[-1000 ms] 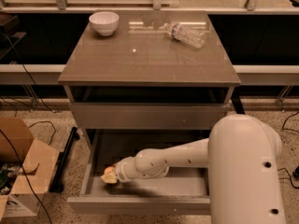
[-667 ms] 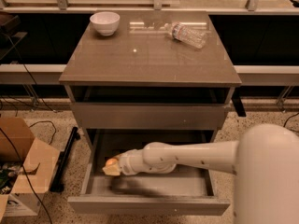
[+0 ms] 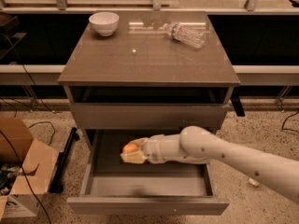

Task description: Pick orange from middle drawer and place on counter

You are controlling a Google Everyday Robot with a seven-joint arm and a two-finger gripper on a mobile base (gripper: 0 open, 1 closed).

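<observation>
The orange (image 3: 130,148) is a small round fruit held in my gripper (image 3: 132,151), whose pale fingers are shut around it. The gripper hangs over the left part of the open drawer (image 3: 145,185), lifted off its grey floor. My white arm (image 3: 224,156) reaches in from the lower right across the drawer. The counter (image 3: 149,55) is the glossy grey-brown top of the cabinet, above and behind the gripper.
A white bowl (image 3: 103,23) stands at the counter's back left and a clear plastic bottle (image 3: 187,33) lies at its back right. A closed drawer front (image 3: 147,116) sits just above the open drawer. A cardboard box (image 3: 21,164) stands on the floor at left.
My gripper has risen from the drawer's left floor with the orange in it and shifted right and back. The arm has stretched out across the view.
</observation>
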